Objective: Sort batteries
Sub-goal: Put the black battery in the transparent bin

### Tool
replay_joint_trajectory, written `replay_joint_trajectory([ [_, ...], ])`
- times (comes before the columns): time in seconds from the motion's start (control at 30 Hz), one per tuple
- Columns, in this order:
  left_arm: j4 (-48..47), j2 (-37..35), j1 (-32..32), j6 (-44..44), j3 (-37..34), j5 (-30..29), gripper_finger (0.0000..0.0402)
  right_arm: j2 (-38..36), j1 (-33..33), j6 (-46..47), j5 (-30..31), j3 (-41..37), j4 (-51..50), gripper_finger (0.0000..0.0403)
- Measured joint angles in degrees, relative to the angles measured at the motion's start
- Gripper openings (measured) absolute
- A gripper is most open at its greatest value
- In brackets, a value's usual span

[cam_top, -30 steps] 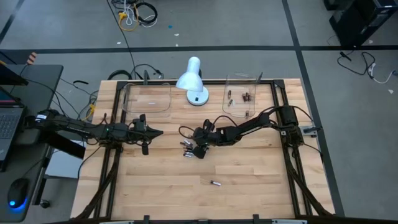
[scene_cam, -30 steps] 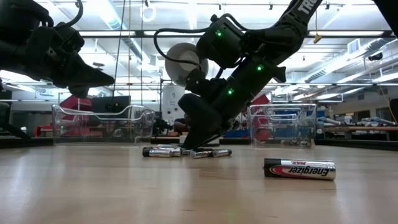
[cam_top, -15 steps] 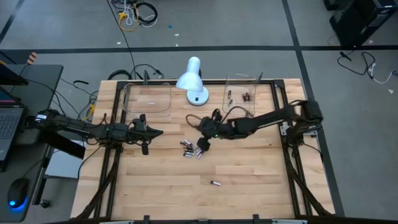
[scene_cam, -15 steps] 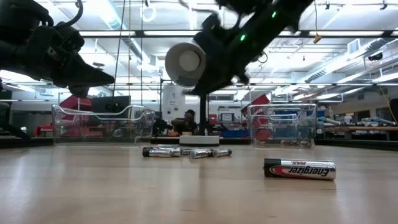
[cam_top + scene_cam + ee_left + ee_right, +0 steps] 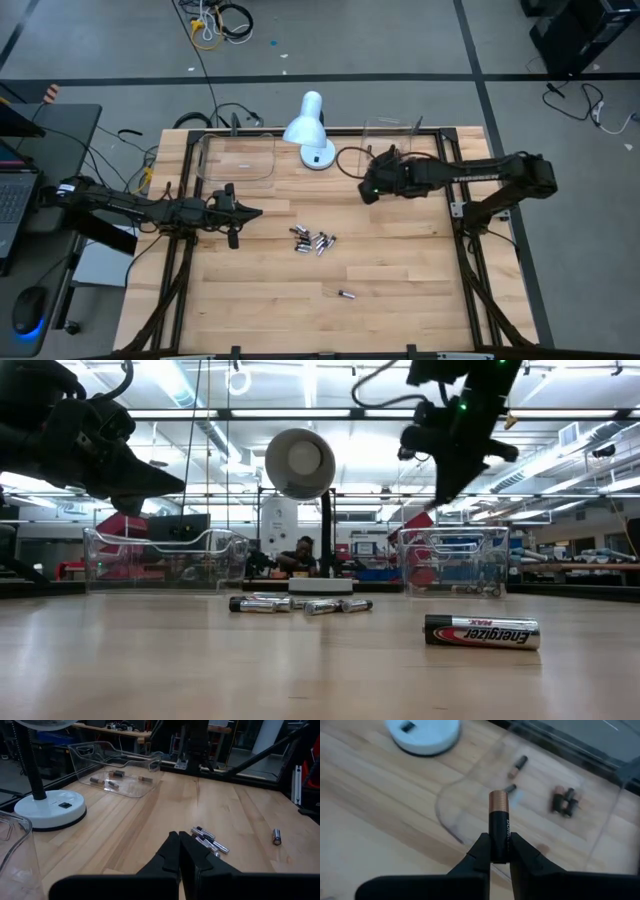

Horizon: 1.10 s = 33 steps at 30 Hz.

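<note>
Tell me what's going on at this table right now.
The right gripper is shut on a black, copper-topped battery and holds it above the right-hand clear tray, where a few batteries already lie. A small cluster of batteries remains mid-table, with one lone battery nearer the front edge. The left gripper is shut, holds nothing, and waits over the table's left side.

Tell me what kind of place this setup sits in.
Probably a robotics lab or workshop. The low view looks past the wooden table into a large hall with strip lights overhead and cluttered workbenches; from above, cables trail over a taped floor, with a laptop alongside.
</note>
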Motion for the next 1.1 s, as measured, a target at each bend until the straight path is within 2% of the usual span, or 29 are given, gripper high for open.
replay_joint_trajectory([
  [0.53, -0.1, 0.0, 0.0, 0.0, 0.0, -0.1, 0.0002, 5.6, -4.0, -4.3, -2.0, 0.0, 0.5, 0.0039],
  [0.9, -0.1, 0.0, 0.0, 0.1, 0.0, -0.1, 0.0002, 8.6, -4.5, -4.7, -1.7, 0.0, 2.3, 0.0089],
  [1.1, -0.1, 0.0, 0.0, 0.0, 0.0, -0.1, 0.0002, 8.6, -4.5, -4.8, -1.6, 0.0, 2.6, 0.0102],
])
